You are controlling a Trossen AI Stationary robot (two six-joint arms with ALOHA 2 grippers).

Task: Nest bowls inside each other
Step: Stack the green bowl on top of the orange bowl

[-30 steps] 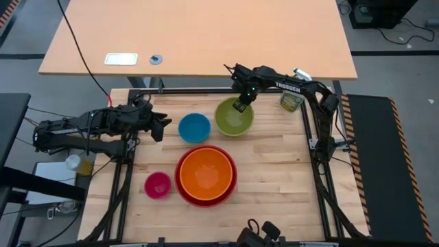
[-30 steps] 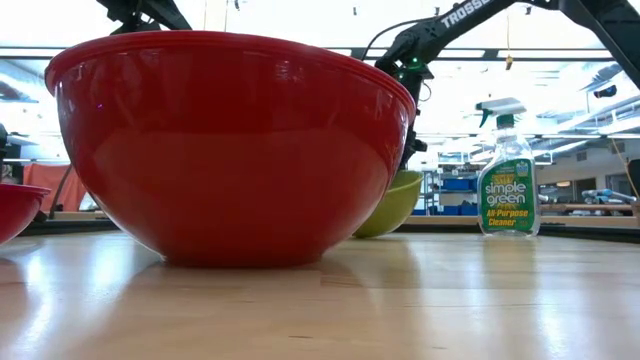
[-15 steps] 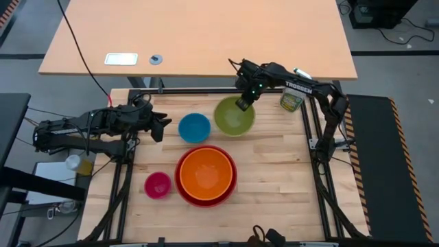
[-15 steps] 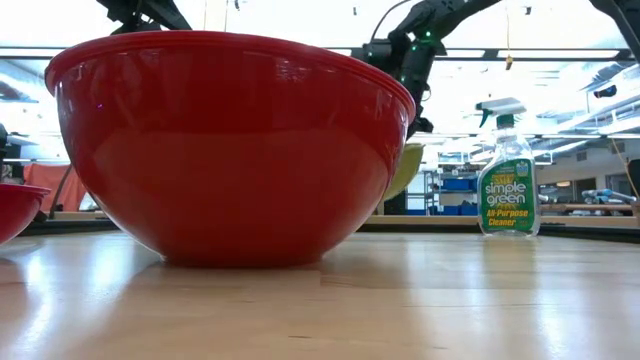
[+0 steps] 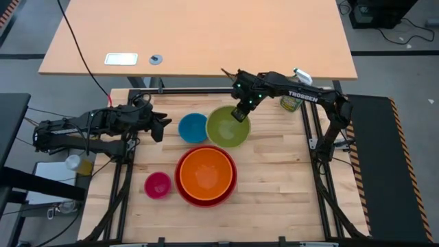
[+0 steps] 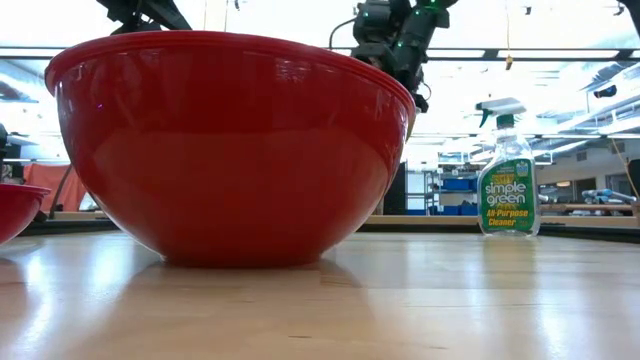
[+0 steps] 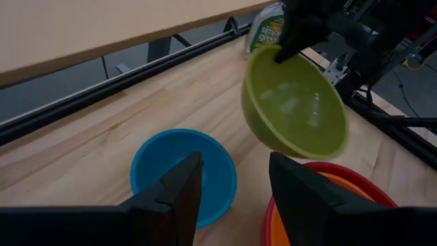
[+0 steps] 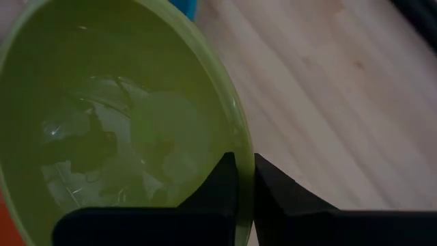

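The left gripper (image 5: 167, 125) waits at the tabletop's left edge, fingers (image 7: 174, 195) parted and empty, aimed at the blue bowl (image 5: 194, 127). The pink bowl (image 5: 158, 184) sits near the front left corner. Just right of it, at the front middle, the orange bowl (image 5: 206, 171) already lies nested in the red bowl (image 5: 229, 187). The blue bowl rests behind them, toward the back edge.

The step in hand looks to be carrying the green bowl (image 5: 228, 126) to the stack. The right gripper (image 5: 239, 114) is pinched tight on its back rim, one finger (image 8: 222, 184) inside the wall and one outside, and the left wrist view shows the bowl tilted and clear of the wood, just right of the blue bowl and behind the stack. At the back right corner stands a spray bottle (image 5: 291, 101).

Next, the bowl likely needs to come forward until centred over the orange one, be levelled, lowered and let go. Being held by one rim, it may swing or land crooked.
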